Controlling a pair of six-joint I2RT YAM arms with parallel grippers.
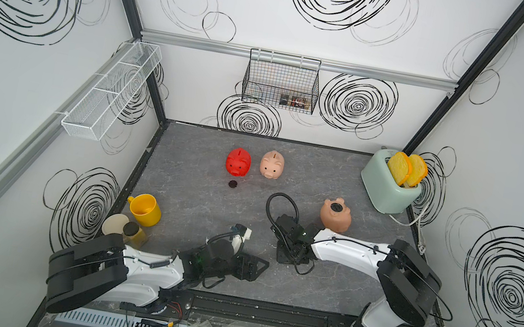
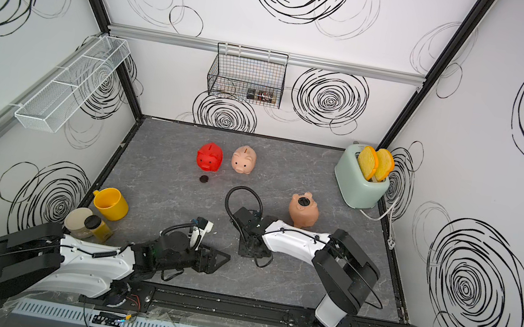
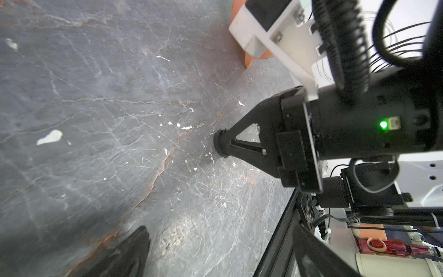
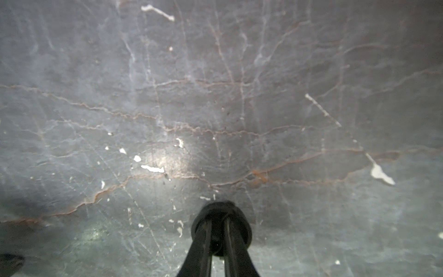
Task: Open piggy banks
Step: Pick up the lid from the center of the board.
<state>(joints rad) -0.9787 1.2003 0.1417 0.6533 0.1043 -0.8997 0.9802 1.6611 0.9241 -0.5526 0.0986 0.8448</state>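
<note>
You have the right gripper clamped on a black plug, which touches the tabletop. Your left gripper sits near it, jaws apart and nothing between them. The tan piggy bank lies belly-up beside the right arm. The red piggy bank and pink piggy bank stand side by side further back, and a second plug (loose) lies before the red one.

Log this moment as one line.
right gripper: shut on black plug, at table | left gripper: open, empty | tan pig: belly up | red pig, pink pig: upright
</note>
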